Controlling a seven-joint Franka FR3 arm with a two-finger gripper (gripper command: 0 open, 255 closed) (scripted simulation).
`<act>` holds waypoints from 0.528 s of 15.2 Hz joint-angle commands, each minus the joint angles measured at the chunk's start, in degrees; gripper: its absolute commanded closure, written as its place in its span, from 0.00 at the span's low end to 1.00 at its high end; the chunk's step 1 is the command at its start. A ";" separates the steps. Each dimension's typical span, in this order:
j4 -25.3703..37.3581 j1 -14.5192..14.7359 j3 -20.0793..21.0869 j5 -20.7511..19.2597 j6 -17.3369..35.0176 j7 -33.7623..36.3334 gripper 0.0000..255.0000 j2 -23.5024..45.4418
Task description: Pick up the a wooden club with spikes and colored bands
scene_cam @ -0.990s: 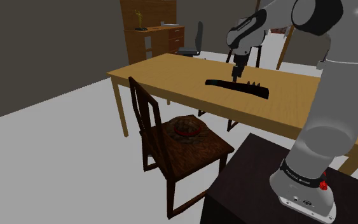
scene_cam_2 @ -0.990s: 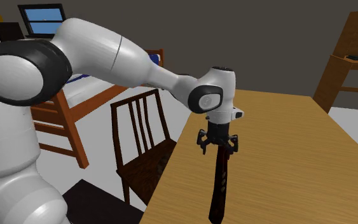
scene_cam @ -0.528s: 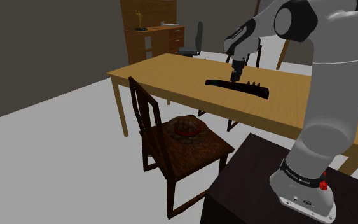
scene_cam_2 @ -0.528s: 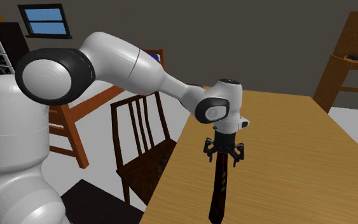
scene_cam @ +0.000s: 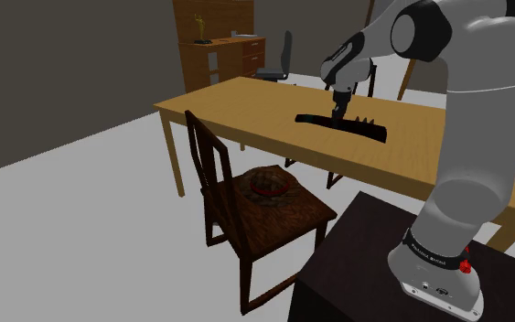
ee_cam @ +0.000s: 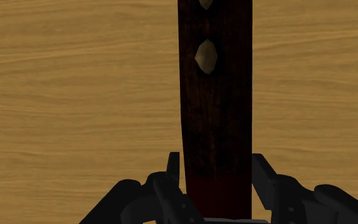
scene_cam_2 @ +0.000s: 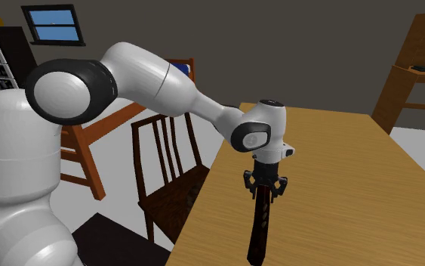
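The club [scene_cam: 374,131] is a long dark wooden bar with pale spikes, lying flat on the light wooden table [scene_cam: 246,114]. My black gripper [scene_cam: 339,112] points straight down onto its middle part. In the second exterior view the gripper [scene_cam_2: 264,190] sits on the club [scene_cam_2: 260,230] near its far end. In the wrist view the club [ee_cam: 215,95] runs away from the gripper [ee_cam: 216,163], with a reddish band at the grip. Both fingers [ee_cam: 171,175] press against its two sides. The club still rests on the table.
A dark wooden chair [scene_cam: 211,174] stands at the table's near side with a round brown object [scene_cam: 266,183] on its seat. A wooden dresser [scene_cam: 223,50] with a trophy [scene_cam: 199,27] and an office chair [scene_cam: 278,59] are beyond the table. My dark stand [scene_cam: 365,265] is close by.
The hand has come down onto the club and the fingers, spread wide earlier, have drawn in against its sides. The club has not moved.
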 commanded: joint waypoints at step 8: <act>0.54 0.19 -0.28 -0.57 -1.20 0.28 1.00 -0.77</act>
